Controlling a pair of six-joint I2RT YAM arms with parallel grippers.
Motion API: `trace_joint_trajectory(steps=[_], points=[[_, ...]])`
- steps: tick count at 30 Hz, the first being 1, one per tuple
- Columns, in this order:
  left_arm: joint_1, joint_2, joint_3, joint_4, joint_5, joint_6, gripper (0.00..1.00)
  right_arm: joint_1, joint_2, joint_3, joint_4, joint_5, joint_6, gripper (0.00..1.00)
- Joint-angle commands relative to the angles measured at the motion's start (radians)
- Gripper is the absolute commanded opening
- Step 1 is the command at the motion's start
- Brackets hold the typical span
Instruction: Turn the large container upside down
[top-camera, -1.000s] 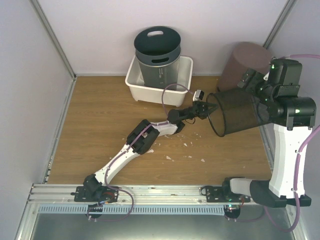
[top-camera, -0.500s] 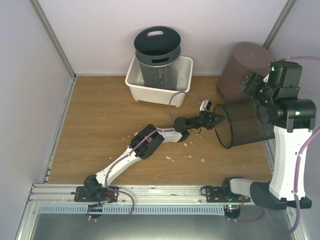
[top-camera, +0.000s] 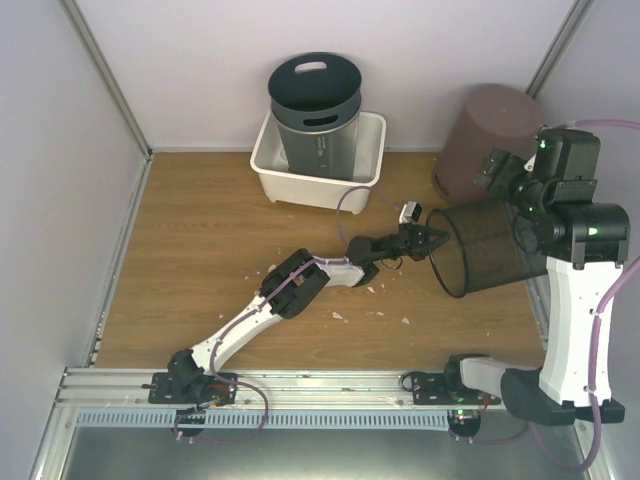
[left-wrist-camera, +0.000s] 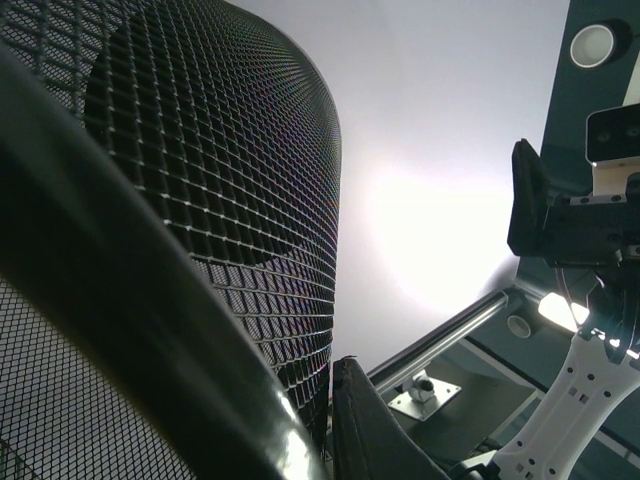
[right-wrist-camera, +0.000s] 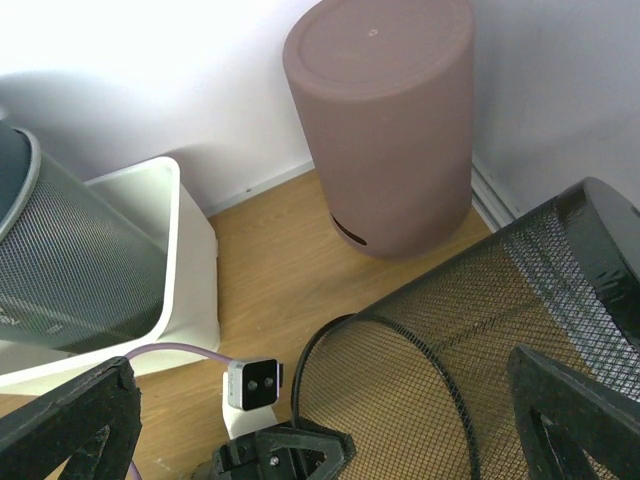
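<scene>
A black mesh bin (top-camera: 490, 245) is tipped on its side at the right of the table, its mouth facing left. My left gripper (top-camera: 428, 241) is stretched out to it and shut on its rim. In the left wrist view the thick rim and mesh wall (left-wrist-camera: 220, 150) fill the left, with one fingertip (left-wrist-camera: 365, 420) against the mesh. In the right wrist view the bin (right-wrist-camera: 480, 370) lies below, with the left gripper (right-wrist-camera: 300, 445) on its rim. My right gripper (top-camera: 510, 200) hovers over the bin's closed end, its jaws wide open and empty.
A brown round container (top-camera: 485, 135) stands upside down in the back right corner, close behind the mesh bin. A grey bin (top-camera: 315, 110) stands in a white tub (top-camera: 370, 150) at the back wall. Small white scraps (top-camera: 375, 300) lie on the wooden table.
The left arm has reached further right and pushed the mesh bin's rim to the right and slightly down. The right arm has shifted a little. Almost nothing has moved in the last half second.
</scene>
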Motion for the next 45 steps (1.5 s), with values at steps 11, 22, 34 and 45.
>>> trace_joint_trajectory(steps=[11,22,34,45], points=[[-0.001,-0.034,-0.072,0.307,0.049,0.007,0.03,0.004,-0.013,-0.026,0.002,-0.027,0.005,1.00],[0.010,-0.079,-0.182,0.307,0.095,0.029,0.07,0.005,-0.044,-0.076,0.014,-0.036,0.015,1.00],[0.023,-0.073,-0.217,0.308,0.116,0.013,0.12,0.005,-0.048,-0.106,0.027,-0.054,0.023,0.99],[0.028,-0.085,-0.269,0.309,0.171,0.013,0.28,0.004,-0.048,-0.123,0.035,-0.068,0.028,0.99]])
